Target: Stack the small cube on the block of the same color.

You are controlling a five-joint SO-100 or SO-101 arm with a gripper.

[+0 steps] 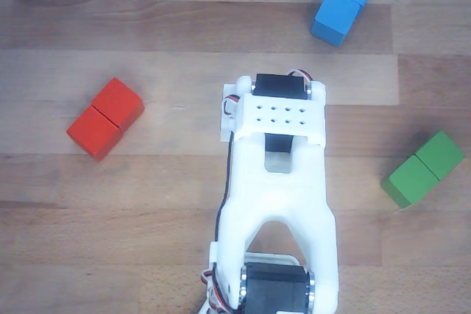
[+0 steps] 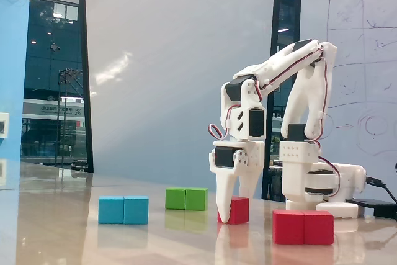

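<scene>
The pick-up step is in hand. In the fixed view, low and right of centre, the gripper (image 2: 234, 212) reaches down to the table with its fingers around the small cube (image 2: 239, 209); whether they are clenched on it I cannot tell. The red block (image 2: 303, 227) lies at lower right, near but apart. Next I judge: close firmly, lift, carry the cube over the block (image 1: 105, 118).

Office or lab: marked whiteboard (image 2: 363, 60), glass partitions (image 2: 56, 79), wooden table (image 1: 184, 240).
</scene>
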